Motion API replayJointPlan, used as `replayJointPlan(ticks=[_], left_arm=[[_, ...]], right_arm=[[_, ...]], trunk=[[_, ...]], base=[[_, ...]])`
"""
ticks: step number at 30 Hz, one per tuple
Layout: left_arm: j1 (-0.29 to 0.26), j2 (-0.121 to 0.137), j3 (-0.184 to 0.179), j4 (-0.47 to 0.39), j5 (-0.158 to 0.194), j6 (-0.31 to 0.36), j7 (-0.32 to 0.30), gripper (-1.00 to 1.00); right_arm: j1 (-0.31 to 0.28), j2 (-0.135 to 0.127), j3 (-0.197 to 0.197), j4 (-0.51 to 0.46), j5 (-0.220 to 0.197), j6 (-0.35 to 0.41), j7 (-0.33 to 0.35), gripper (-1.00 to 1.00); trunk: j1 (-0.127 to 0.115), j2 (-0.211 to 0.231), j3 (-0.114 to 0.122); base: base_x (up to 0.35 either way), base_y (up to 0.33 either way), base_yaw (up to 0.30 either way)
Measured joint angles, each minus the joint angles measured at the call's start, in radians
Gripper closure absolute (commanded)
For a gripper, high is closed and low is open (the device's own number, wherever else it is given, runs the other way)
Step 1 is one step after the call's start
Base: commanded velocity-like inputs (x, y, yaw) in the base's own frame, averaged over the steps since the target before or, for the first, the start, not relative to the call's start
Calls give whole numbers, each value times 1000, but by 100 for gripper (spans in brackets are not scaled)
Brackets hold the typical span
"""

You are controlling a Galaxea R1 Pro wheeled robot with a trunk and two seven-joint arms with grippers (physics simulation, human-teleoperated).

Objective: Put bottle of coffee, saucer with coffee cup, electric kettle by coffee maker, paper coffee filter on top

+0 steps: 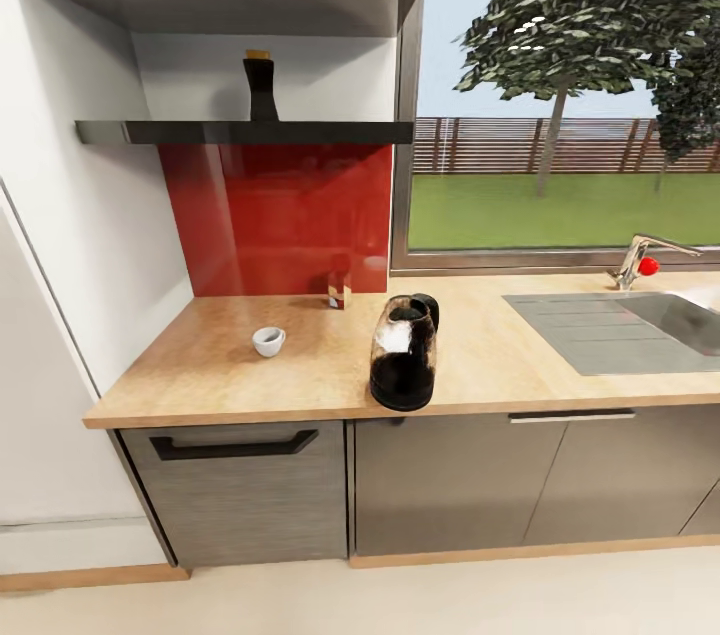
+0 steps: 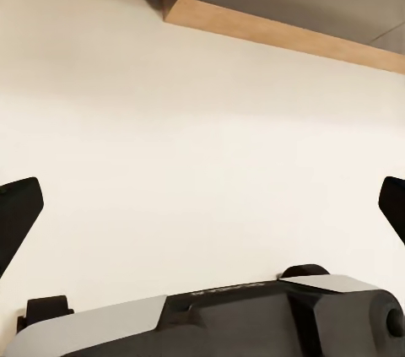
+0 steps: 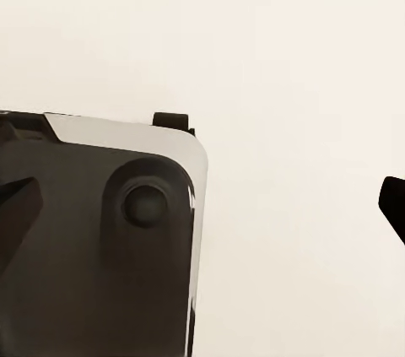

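The electric kettle point(image 1: 403, 355) stands at the kitchen countertop point(image 1: 200, 385) edge; both grippers point(image 2: 202, 205) point(image 3: 202, 205) spread apart above floor.

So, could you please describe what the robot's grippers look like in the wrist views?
Each shows two dark, pointed fingertips at the picture's side edges: the left gripper and the right gripper. Below them sits the robot base, glossy black with a silver-grey rounded panel and a round black knob.

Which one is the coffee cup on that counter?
Find the red backsplash under the shelves; the counter runs below it. On its left part sits the cup: small, plain white, alone, far lower than the glass kettle at the front edge and paler than the dark bottle by the wall.
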Motion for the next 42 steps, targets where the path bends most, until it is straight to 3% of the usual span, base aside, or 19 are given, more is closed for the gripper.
replayJointPlan(ticks=[9,24,42], left_arm=[[0,0,0,0,0,0,0,-100],[0,0,0,0,0,0,0,-100],[0,1,6,-1,0,-1,1,-100]], right_arm=[[0,0,0,0,1,0,0,-100],[0,0,0,0,1,0,0,-100],[0,-1,-2,0,0,0,0,-100]], trunk=[[0,0,0],[-57,105,47],[-58,105,47]], base=[[0,0,0],[0,0,0],[0,0,0]])
